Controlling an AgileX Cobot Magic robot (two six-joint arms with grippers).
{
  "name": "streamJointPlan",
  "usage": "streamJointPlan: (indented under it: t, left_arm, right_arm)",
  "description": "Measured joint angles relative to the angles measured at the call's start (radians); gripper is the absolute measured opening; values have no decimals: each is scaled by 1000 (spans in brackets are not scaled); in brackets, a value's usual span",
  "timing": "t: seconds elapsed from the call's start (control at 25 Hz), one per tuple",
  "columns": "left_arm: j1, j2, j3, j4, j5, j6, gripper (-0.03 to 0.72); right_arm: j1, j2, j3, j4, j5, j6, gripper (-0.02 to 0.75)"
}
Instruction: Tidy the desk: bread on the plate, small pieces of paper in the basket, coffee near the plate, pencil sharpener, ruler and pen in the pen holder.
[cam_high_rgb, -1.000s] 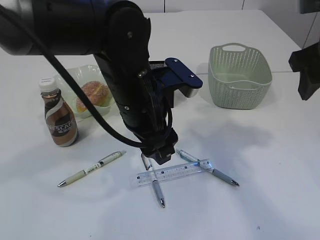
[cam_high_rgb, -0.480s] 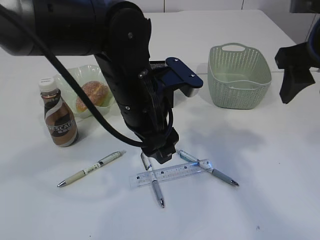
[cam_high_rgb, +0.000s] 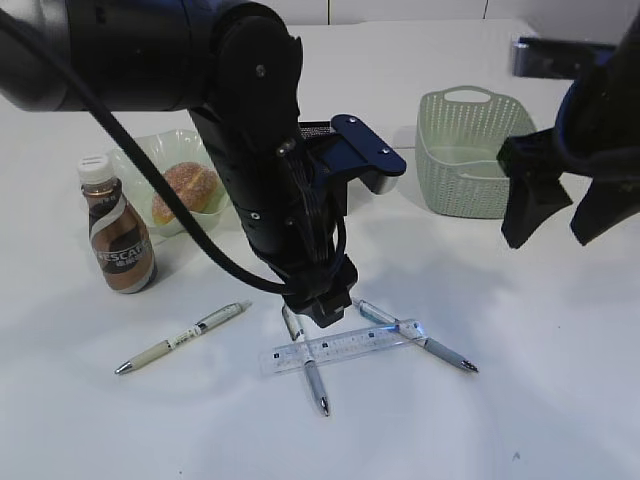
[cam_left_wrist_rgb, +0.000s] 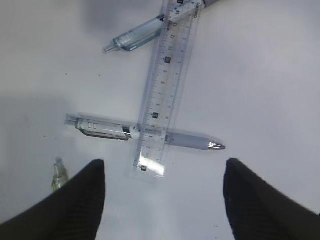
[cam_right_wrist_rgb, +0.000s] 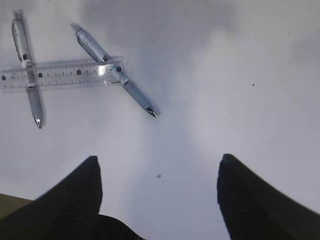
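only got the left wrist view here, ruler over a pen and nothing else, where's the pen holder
Observer: Mostly hidden behind the left arm; a sliver of the black mesh pen holder shows behind it, left of the basket.
Operator: bread sorted yet
Observer: Yes, the bread sits in the plate, with the coffee beside it.
Operator: any more pens
Observer: A third pen lies alone, left of the ruler.

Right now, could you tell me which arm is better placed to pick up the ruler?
Left, probably. Its open jaws hang directly above the ruler, which lies across two pens. The right gripper hovers off beside the basket.
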Motion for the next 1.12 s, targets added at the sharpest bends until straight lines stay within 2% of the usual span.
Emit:
streamJointPlan:
  t: [0.16, 0.32, 0.36, 0.52, 0.64, 0.72, 0.76, 1.12]
  left_arm:
    - [0, 0, 0, 0, 0, 0, 525]
    - [0, 0, 0, 0, 0, 0, 525]
    - [0, 0, 0, 0, 0, 0, 525]
    - [0, 8, 0, 2, 0, 0, 525]
    - [0, 35, 0, 2, 0, 0, 525]
    - [0, 52, 0, 2, -5, 0, 526]
    - [0, 60, 0, 2, -14, 0, 527]
    - [0, 142, -1, -2, -98, 13, 561]
  right_arm:
    - [-2, 69, -12, -31, -6, -11, 566]
    - [-43, 99, -41, -35, -11, -11, 566]
    - [-92, 105, -56, -28, -15, -11, 566]
    - [-200, 110, -56, -21, -16, -11, 566]
    - [-249, 111, -56, -23, -16, -11, 566]
    - [-249, 111, -56, -23, -16, -11, 566]
    - [-300, 113, -58, -42, -16, -11, 566]
    - [-325, 120, -71, -46, -18, -11, 566]
